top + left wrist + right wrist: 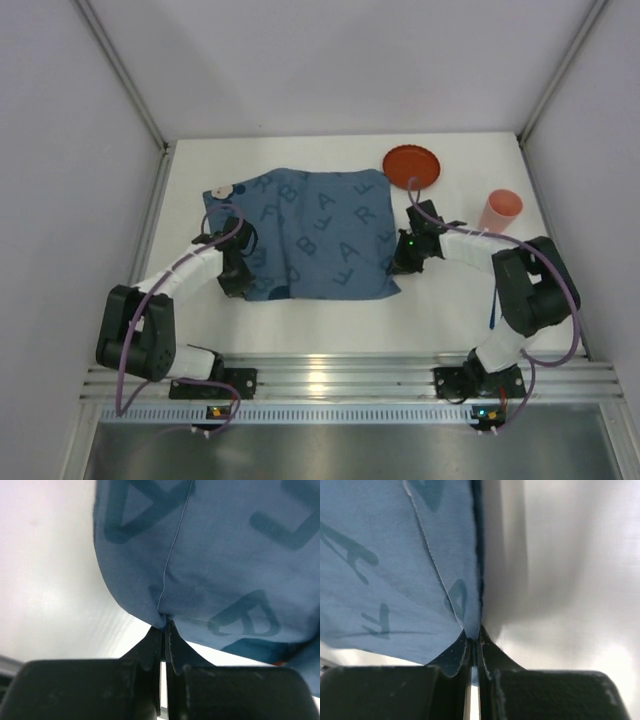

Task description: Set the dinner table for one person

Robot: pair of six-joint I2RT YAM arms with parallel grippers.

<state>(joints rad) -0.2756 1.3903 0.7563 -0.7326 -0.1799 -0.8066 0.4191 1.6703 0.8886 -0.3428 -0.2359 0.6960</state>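
Note:
A blue cloth mat [305, 235] printed with dark letters lies on the white dinner table [330, 325]. My left gripper [238, 262] is shut on the mat's left edge; in the left wrist view the cloth [215, 565] bunches between the black fingertips [154, 635] of that gripper [164, 626]. Over on the mat's right edge, my right gripper [408, 252] is shut on it, and the blue fabric [395, 570] is pinched at the tips of the gripper [474, 632]. A red plate [411, 165] and a pink cup [499, 211] stand at the back right.
A small white round design is printed on the mat's far left corner. Grey walls close in the table on the left, back and right. An aluminium rail [340, 380] runs along the near edge between the arm bases.

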